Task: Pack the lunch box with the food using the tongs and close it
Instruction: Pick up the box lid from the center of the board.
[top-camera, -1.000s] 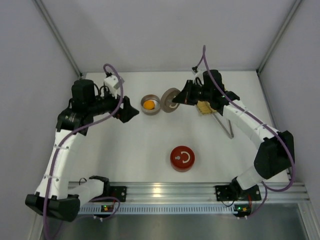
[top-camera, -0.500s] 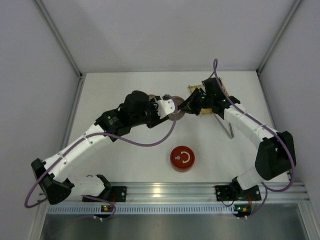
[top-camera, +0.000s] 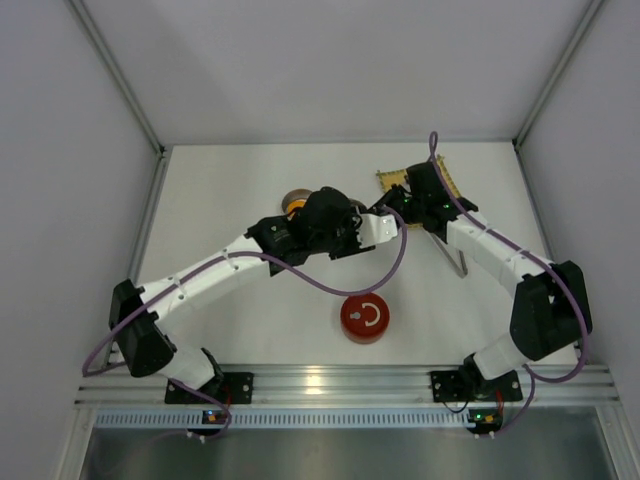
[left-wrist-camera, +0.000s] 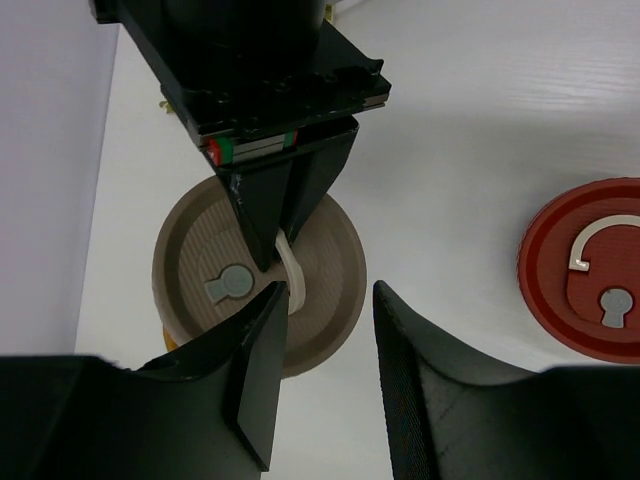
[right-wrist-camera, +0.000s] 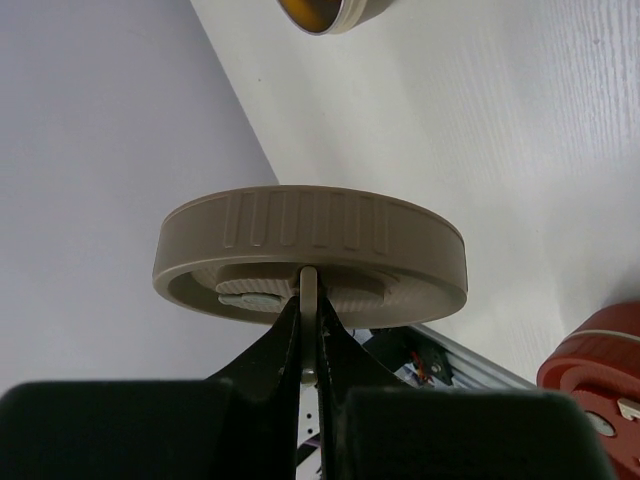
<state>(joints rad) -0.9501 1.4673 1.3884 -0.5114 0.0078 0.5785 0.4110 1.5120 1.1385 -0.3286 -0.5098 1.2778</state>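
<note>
Left wrist view is showing the left gripper (left-wrist-camera: 327, 292) with its 2 fingers standing apart, but narrower than 1 second ago, when they were spread wide. The rim of the tan lid (left-wrist-camera: 200, 250) is lying in line with the gap. I cannot tell whether the fingers are pressing on it or only framing it. Just beyond, the right gripper (left-wrist-camera: 272, 262) is fully closed on the pale ring handle (left-wrist-camera: 293, 285) of this lid. It is keeping the lid turned up on its edge over the table (left-wrist-camera: 480, 120), as it was doing before.

Going outward, the big change is in the left arm. It was waiting at the far left, and now it is reaching across to the middle and meeting the right gripper at the lid. The steel bowl (top-camera: 290, 195) with the orange food piece (top-camera: 296, 208) is sitting just left of the 2 grippers, partly hidden by the left arm. The red lid (top-camera: 365, 316) is lying flat, nearer to the bases. The tongs (top-camera: 458, 262) are lying on the right under the right arm, near the bamboo mat (top-camera: 400, 178), and no gripper is holding them. The 2 dark red pieces are not showing.

I am judging that the arms are passing or steadying the lid between them, so the tongs work is waiting.
</note>
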